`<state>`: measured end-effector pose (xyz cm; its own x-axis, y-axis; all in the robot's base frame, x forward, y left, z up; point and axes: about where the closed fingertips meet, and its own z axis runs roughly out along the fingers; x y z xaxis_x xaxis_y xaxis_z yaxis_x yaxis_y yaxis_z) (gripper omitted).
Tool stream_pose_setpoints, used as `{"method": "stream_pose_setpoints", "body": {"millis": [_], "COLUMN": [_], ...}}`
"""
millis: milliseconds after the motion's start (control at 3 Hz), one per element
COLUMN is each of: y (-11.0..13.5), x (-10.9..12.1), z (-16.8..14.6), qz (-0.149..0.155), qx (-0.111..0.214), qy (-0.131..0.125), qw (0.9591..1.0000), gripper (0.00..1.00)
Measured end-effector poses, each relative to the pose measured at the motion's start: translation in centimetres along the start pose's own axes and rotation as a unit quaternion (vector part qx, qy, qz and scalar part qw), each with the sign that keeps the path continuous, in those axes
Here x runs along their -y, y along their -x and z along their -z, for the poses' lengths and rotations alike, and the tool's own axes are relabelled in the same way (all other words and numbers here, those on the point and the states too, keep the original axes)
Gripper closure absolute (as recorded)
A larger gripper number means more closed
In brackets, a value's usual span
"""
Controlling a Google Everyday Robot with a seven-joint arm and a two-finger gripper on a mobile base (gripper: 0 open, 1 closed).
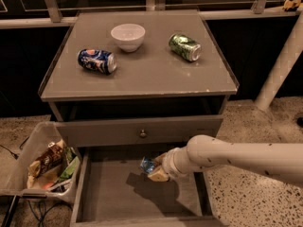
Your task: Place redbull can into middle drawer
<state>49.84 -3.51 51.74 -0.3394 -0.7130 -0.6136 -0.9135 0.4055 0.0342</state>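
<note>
The middle drawer (109,200) is pulled open below the cabinet top, a wide grey box with a bare floor. My gripper (155,168) reaches in from the right on a white arm and is shut on the redbull can (147,165), a slim light-blue and silver can. It holds the can tilted, above the drawer floor near the back middle. Only the can's left end shows; the rest is hidden by the fingers (158,175).
On the cabinet top (142,74) lie a fat dark-blue can (97,61), a white bowl (128,36) and a green can (184,47). The closed upper drawer front has a small knob (142,133). A clear bin of snack packets (42,164) stands left of the drawer.
</note>
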Motion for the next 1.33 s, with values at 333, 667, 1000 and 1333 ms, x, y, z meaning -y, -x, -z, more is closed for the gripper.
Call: {"method": "stream_pose_setpoints", "body": {"millis": [333, 667, 1000, 1333], "y": [-1.8, -3.6, -5.3, -6.9], "x": [0.6, 1.0, 1.2, 1.0], "z": [-1.9, -3.6, -5.0, -6.6], "qz": [-0.013, -0.026, -0.043, -0.058], "qx": [0.003, 0.018, 0.036, 0.052], "qy": [0.012, 0.016, 0.027, 0.041], "qw": [0.9998, 0.9994, 0.9981, 0.9961], "gripper": [1.00, 1.00, 1.00, 1.00]}}
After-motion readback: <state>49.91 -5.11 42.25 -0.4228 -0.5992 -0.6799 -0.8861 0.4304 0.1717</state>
